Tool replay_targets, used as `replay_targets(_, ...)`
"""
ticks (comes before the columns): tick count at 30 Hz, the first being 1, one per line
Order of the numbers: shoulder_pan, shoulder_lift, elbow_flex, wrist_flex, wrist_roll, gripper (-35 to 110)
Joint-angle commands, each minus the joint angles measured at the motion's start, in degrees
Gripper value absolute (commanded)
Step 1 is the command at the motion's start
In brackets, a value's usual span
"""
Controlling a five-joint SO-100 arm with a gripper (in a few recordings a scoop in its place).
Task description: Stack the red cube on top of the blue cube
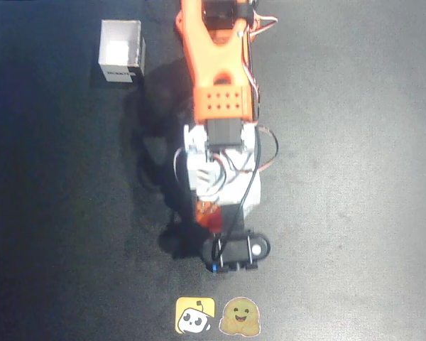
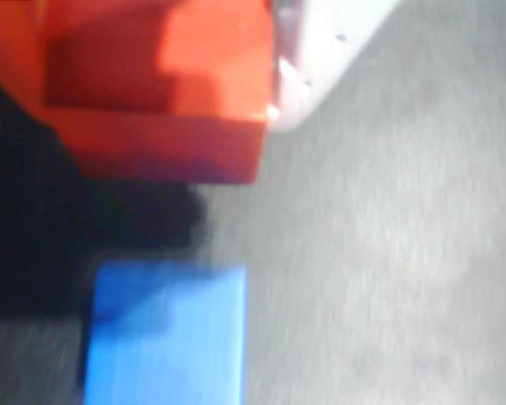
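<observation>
In the wrist view the red cube (image 2: 156, 93) fills the top left, pressed against a white finger (image 2: 320, 46) and lifted off the grey surface. The blue cube (image 2: 164, 333) lies on the surface just below it, with a dark shadowed gap between the two. From overhead, my gripper (image 1: 207, 213) points down the picture under the orange arm (image 1: 216, 64). A sliver of the red cube (image 1: 207, 215) shows between its white parts. A blue speck (image 1: 211, 268) by the black wrist camera (image 1: 236, 250) may be the blue cube, mostly hidden.
A white open box (image 1: 121, 51) stands at the top left of the dark table. Two stickers, a yellow one (image 1: 194, 315) and a tan smiling one (image 1: 239, 316), lie at the bottom edge. Bare table spreads to the left and right of the arm.
</observation>
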Motion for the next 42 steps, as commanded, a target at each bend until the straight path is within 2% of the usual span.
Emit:
replay_targets(1, -0.4, -1.6, -5.8, 0.4, 0.6, 0)
replay_targets(17, -1.1, -10.0, -16.3, -0.2, 4.6, 0)
replay_targets(42, -0.8, -12.8, -15.8, -4.7, 5.9, 0)
